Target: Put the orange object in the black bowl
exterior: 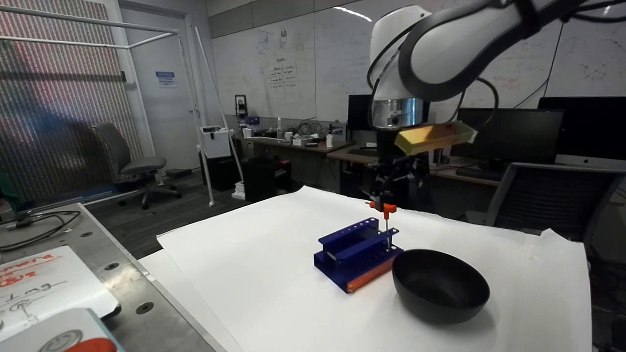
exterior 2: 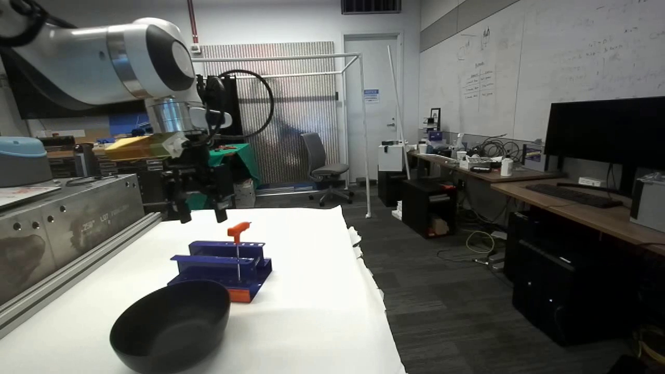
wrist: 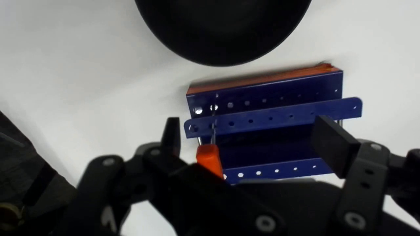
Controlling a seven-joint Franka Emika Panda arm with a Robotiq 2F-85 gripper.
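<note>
Gripper (wrist: 253, 139) sits nearest the wrist camera, fingers (wrist: 334, 144) wide apart, nothing clamped. Task thing: orange object (exterior 2: 238, 232), upright below the fingers, thin end down through a hole near one end of the blue rack (exterior: 363, 249), long axis about vertical. Key relation: in the wrist view its handle (wrist: 209, 160) shows within the gap but just beside the finger at picture left, far from the opposite one; in an exterior view it reads lower than the tips and off past one of them. So low and off-centre; contact with that finger, can't tell. Handle bar looks roughly square to the closing line. Likely next: shift to the handle's side, lower, close, then straight up until the thin end is out of the rack. Straight down from here could bump the handle. Black bowl (exterior: 440, 286): lower than the fingers, out past the rack's orange edge, just beside it, gap visible in wrist view. Orange object not in it yet; nothing shows inside.
</note>
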